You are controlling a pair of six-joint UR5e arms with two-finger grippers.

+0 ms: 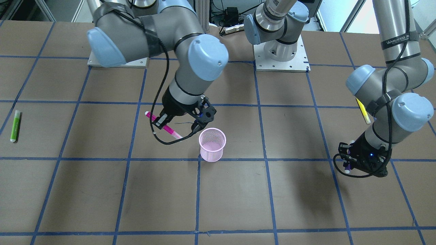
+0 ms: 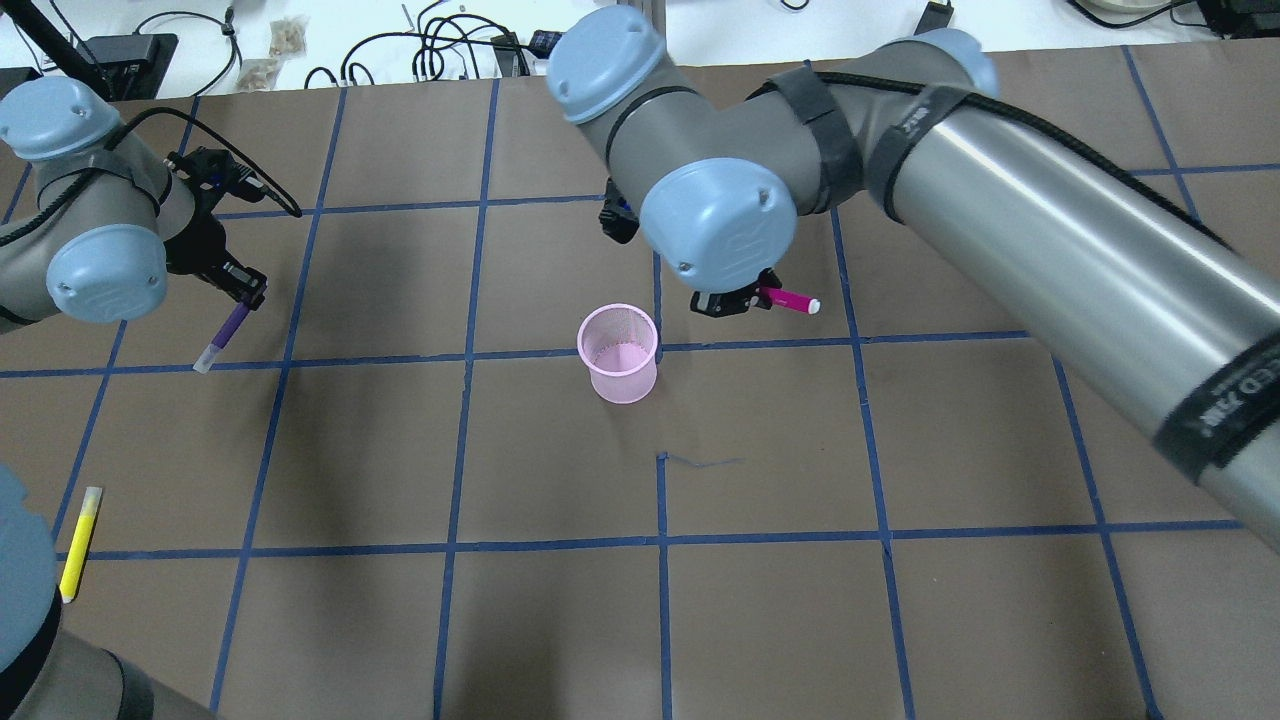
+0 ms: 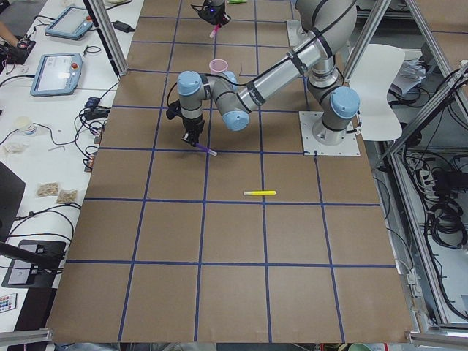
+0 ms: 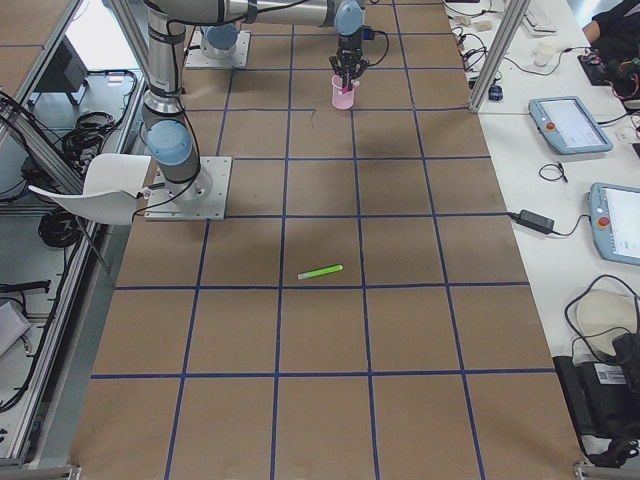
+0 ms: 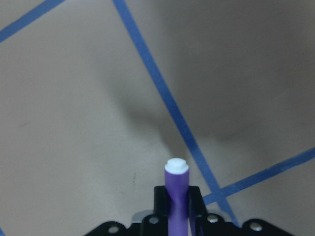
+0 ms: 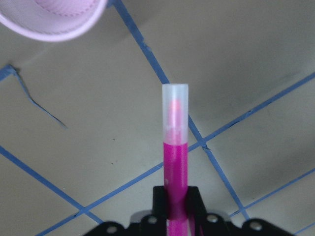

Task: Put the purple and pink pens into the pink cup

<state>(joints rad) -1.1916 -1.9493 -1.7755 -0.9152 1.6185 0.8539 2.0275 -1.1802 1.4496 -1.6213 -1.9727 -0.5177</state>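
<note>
The pink mesh cup (image 2: 618, 352) stands upright near the table's middle; it also shows in the front view (image 1: 212, 144). My right gripper (image 2: 732, 300) is shut on the pink pen (image 2: 790, 300), held tilted just beside the cup and above the table (image 1: 163, 126). In the right wrist view the pink pen (image 6: 175, 162) points forward, with the cup's rim (image 6: 54, 19) at the top left. My left gripper (image 2: 245, 290) is shut on the purple pen (image 2: 225, 335), far to the cup's left. The left wrist view shows the purple pen (image 5: 176, 194) between the jaws, above the table.
A yellow pen (image 2: 80, 542) lies on the table near my left arm's base. A green pen (image 1: 15, 126) lies far out on my right side. Blue tape lines grid the brown table (image 2: 760, 620).
</note>
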